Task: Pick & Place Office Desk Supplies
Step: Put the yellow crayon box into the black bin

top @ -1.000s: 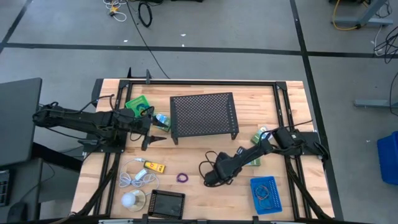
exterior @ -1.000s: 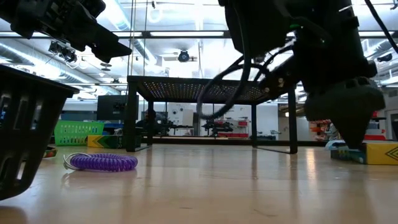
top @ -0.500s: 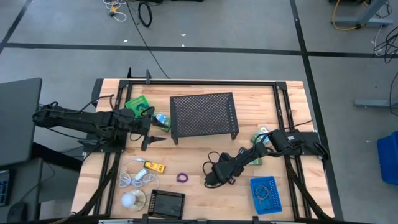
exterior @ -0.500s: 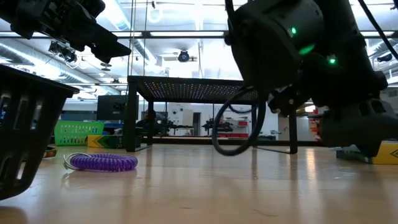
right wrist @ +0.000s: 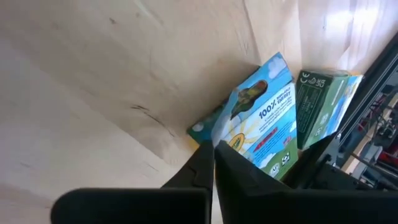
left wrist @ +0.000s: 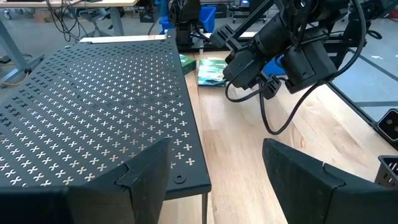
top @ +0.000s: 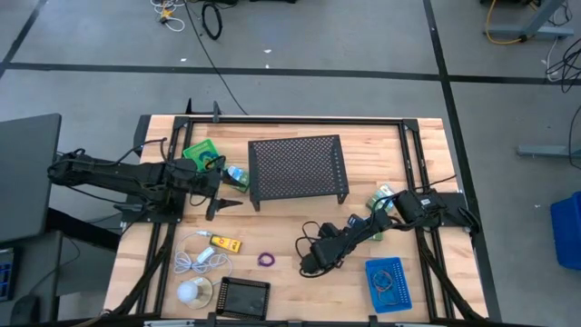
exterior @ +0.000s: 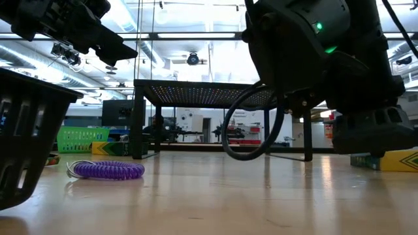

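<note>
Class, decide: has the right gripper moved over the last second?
Yes. The right gripper has shifted slightly toward the blue tray, judged against the purple loop.

The blue and yellow box [right wrist: 264, 127] reads "100%" — the smaller print beneath is too fine to read, as is the green box [right wrist: 320, 102] beside it.

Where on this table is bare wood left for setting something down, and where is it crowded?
Bare wood lies between the purple coiled loop and the blue tray, beside the right gripper. It is crowded near the white coiled cable, yellow block, white ball and black tray.
</note>
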Controlling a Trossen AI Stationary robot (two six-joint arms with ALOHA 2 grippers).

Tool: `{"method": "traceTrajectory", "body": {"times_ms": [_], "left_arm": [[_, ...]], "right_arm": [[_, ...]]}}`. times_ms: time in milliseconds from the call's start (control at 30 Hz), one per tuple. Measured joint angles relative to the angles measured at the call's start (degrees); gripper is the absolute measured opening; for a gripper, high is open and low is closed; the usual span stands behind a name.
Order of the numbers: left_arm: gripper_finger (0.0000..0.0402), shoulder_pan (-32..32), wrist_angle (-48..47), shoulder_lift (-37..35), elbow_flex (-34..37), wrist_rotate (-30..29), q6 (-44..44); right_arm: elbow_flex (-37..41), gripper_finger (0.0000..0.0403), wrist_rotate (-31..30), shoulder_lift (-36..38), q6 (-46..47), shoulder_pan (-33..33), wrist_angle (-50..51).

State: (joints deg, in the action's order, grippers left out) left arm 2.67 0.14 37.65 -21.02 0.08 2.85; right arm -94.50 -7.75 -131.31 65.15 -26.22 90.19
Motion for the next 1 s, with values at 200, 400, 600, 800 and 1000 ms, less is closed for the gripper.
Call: {"method": "traceTrajectory", "body": {"times_ms": [200,400,600,800,1000], "left_arm": [[0.0260,0.0,0.0,0.0,0.0,0.0,0.0],[0.0260,0.0,0.0,0.0,0.0,0.0,0.0],[0.0260,0.0,0.0,0.0,0.0,0.0,0.0],[0.0260,0.0,0.0,0.0,0.0,0.0,0.0],[0.0260,0.0,0.0,0.0,0.0,0.0,-0.3]], "right_arm": [[0.0,0.0002,-1.3,0.1,1.7,-1.2,-0.1],[0.0,0.0001,-1.3,0.4,3.5,-2.7,-0.2],[-3.3,0.0001,-3.8,2.4,6.0,-4.2,-0.5],[-10.4,0.0000,-10.5,3.2,6.0,-4.6,-0.4],[-15.1,0.0000,-15.0,3.3,4.0,-4.6,-0.3]]}}
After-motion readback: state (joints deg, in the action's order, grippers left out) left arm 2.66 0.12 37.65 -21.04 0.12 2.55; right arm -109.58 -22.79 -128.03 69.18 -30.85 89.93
